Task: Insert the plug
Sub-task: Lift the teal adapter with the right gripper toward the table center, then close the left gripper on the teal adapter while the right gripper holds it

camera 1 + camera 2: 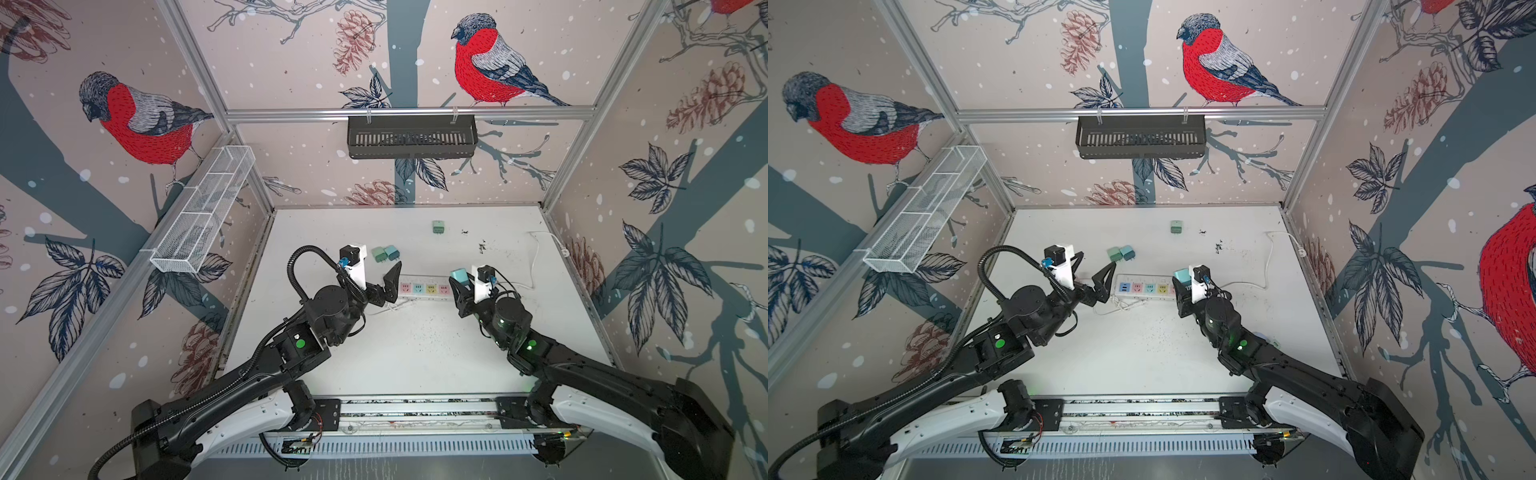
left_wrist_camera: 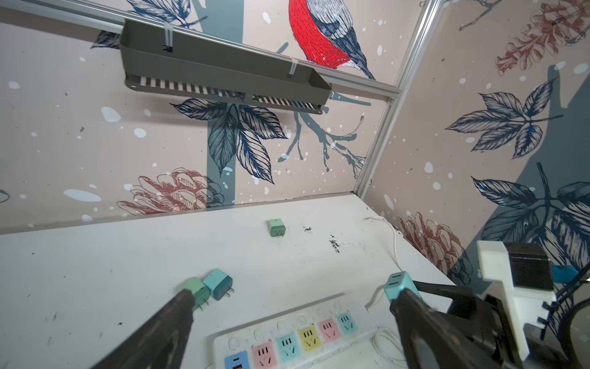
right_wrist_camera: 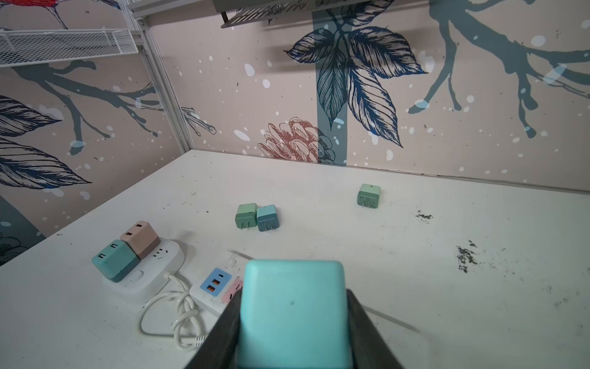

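The plug (image 3: 293, 313) is a turquoise cube and my right gripper (image 3: 293, 297) is shut on it, one finger on each side; its prongs are hidden. Both top views show the plug (image 1: 459, 275) (image 1: 1181, 275) held high above the right end of the white power strip (image 1: 424, 289) (image 1: 1144, 287), which has pastel sockets. The left wrist view shows the plug (image 2: 397, 282) past the strip's (image 2: 281, 326) far end. My left gripper (image 1: 380, 282) (image 2: 293, 297) hangs open over the strip's left end, holding nothing.
A green and a blue plug (image 1: 385, 253) (image 3: 257, 217) lie together behind the strip. A lone green plug (image 1: 437, 226) lies farther back. A second white socket block (image 3: 143, 265) carries a teal and a pink plug. The strip's cable (image 1: 536, 257) loops at right.
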### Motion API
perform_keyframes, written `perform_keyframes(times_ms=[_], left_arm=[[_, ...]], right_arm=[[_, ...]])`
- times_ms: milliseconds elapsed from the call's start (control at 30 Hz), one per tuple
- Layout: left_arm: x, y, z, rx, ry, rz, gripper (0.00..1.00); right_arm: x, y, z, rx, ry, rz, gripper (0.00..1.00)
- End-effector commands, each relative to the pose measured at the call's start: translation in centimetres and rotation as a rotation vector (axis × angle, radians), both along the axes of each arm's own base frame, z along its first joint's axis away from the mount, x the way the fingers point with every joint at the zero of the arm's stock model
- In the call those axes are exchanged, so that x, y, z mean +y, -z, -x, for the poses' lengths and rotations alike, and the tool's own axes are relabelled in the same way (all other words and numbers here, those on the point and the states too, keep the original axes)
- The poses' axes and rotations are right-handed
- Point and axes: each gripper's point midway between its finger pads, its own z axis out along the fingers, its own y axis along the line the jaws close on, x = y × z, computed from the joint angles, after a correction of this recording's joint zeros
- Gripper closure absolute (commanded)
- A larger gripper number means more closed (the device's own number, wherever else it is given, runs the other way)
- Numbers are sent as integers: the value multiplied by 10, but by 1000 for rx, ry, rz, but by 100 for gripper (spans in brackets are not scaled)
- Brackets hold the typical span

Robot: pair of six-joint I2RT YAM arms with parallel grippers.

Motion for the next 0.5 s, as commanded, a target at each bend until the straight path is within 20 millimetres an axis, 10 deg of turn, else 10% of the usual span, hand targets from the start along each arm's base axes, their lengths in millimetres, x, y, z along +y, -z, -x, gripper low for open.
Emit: perform_keyframes(times_ms=[0, 467], left_arm=[[-25, -5, 12, -49, 154, -36, 2], [-67, 4, 47, -87, 462, -101, 2]], right_arm=[[-8, -24, 6, -117, 12, -51, 83], [10, -47, 61, -445, -252, 54, 95]])
